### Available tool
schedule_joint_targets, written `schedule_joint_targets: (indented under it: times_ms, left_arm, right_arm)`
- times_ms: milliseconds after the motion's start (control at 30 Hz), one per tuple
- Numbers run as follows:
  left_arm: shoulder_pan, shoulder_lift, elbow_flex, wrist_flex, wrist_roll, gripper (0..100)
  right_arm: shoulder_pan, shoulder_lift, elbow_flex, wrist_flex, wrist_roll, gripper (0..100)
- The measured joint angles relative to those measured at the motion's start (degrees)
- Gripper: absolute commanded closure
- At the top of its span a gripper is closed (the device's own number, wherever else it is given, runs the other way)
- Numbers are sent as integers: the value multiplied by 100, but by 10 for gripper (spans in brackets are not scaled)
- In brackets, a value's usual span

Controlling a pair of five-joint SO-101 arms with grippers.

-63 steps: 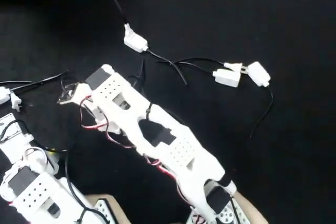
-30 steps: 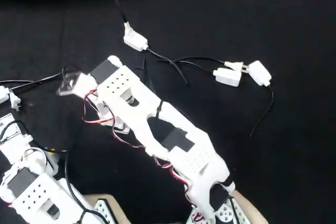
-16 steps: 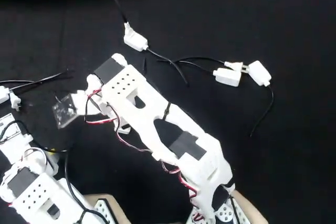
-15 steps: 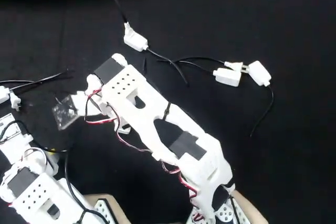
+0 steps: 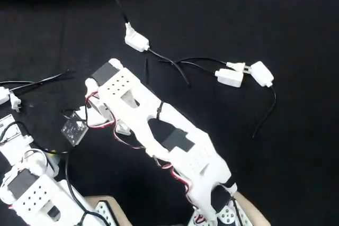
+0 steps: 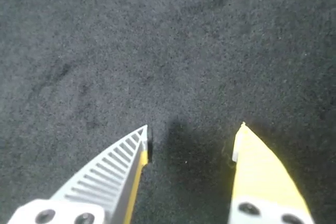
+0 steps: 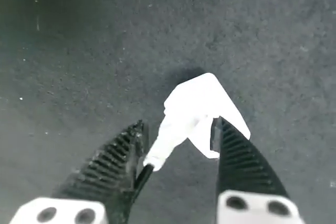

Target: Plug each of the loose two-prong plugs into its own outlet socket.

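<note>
I am judging the task as barely started. At 2 o'clock on the bench (image 5: 296, 25) a connector pair (image 5: 229, 78) is lying side by side, prongs bare and unmated. The right claw (image 7: 181, 123) is sitting at 8 o'clock and is, as far as I can tell, part open above a plug (image 7: 195, 109), whose body is still lying on the bench. The left claw (image 6: 192, 126) is standing apart over bare bench.

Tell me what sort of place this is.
Probably a robotics lab or workshop bench. The signs are a table covered in black cloth, white arms with bare red wiring, and loose corded plugs laid out on the cloth.
</note>
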Motion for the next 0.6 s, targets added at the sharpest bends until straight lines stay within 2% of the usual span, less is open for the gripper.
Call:
schedule_joint_targets:
  times_ms: [600]
  left_arm:
    - [0, 0, 0, 0, 0, 735]
  right_arm:
    - [44, 1213, -536, -290, 35, 804]
